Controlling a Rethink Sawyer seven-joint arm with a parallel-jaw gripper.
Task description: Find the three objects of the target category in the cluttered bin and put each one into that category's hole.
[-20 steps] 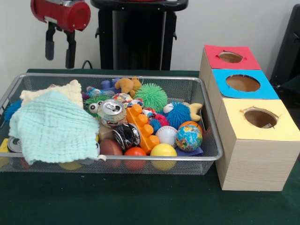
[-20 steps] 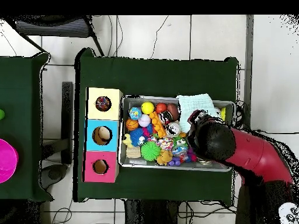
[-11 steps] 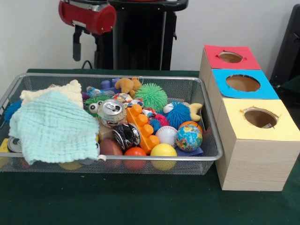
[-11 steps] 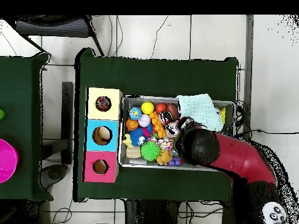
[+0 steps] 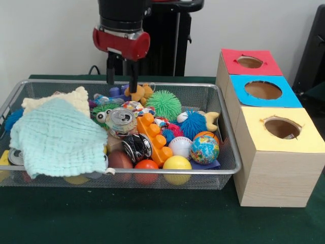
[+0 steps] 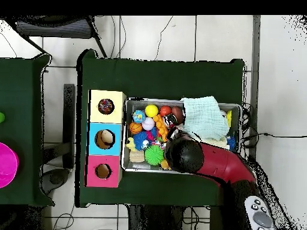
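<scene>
A wire mesh bin (image 5: 152, 83) holds mixed toys. Among them are a silver soda can (image 5: 121, 122), a crushed dark can (image 5: 137, 147), an orange toy brick (image 5: 155, 137), a green spiky ball (image 5: 164, 104), a blue spiky ball (image 5: 194, 123), a globe ball (image 5: 204, 149), a baseball (image 5: 180, 146) and a yellow ball (image 5: 177, 165). My gripper (image 5: 121, 86) hangs open and empty over the bin's back edge, just above a purple block and beside a brown plush toy (image 5: 139, 93). In the overhead view the arm's wrist (image 6: 186, 154) hides the gripper.
A light blue cloth (image 5: 58, 134) and a cream cloth (image 5: 61, 99) cover the bin's left part. Beside the bin stands a wooden box with a red hole (image 5: 249, 62), a blue hole (image 5: 263, 90) and a yellow hole (image 5: 282, 127).
The arm has swung right in the front view, from over the bin's left part to its back middle, and has come lower. The gripper stays open. The toys have not moved.
</scene>
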